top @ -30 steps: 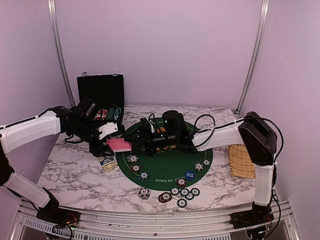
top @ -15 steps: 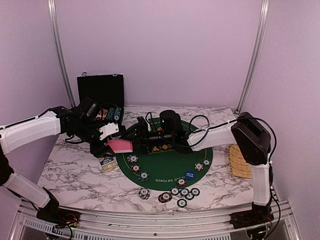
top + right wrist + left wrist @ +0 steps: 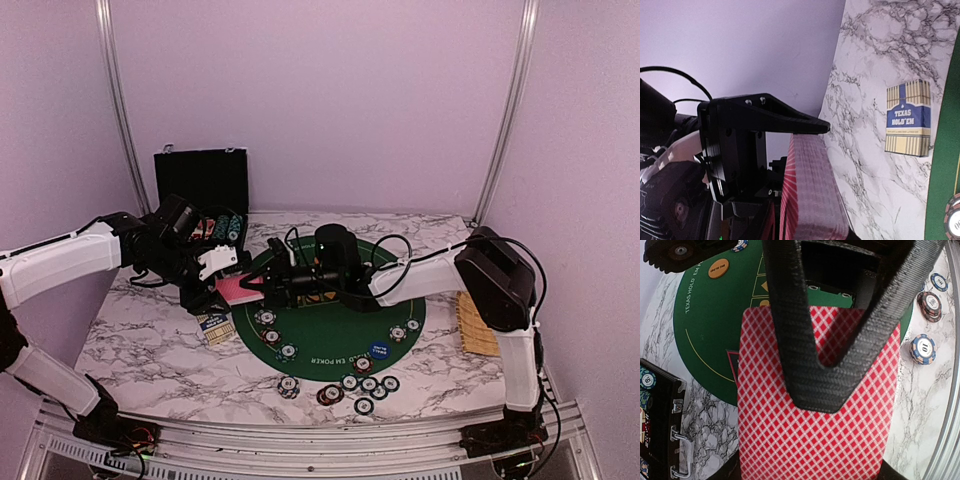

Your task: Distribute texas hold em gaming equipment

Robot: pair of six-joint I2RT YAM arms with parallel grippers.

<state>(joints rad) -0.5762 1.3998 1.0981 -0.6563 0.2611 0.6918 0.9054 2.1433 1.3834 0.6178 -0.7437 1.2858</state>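
Deck of red-backed playing cards [image 3: 236, 289]: from above, you find it off the table at the left edge of the green felt [image 3: 340, 340], clamped flat in the left gripper [image 3: 222, 275]. The left arm has not shifted over the last second. The right gripper [image 3: 266, 282] has travelled left across the felt in that time and now has its fingers around the deck's right end, closing on it. I judge this to be a move to draw a card or take the deck over. No cards are dealt onto the felt yet. The poker chips [image 3: 362, 385] lie in groups on the near and left parts of the felt and on the marble just in front of it. The card box [image 3: 214, 325] lies on the marble below the deck.

Left wrist view: a finger [image 3: 825, 370] of the right gripper is over the red diamond-patterned back, the left fingers holding the deck by its side edges, so the hold is closed and firm. The orange button [image 3: 718, 268] rests on the felt beyond, and the black chip case [image 3: 660, 435] shows at the left.

Right wrist view: you see the deck edge-on [image 3: 810, 200], with one left finger [image 3: 765, 117] at its upper edge. The right fingers are mostly out of view, so I cannot tell from here whether they touch the cards yet.
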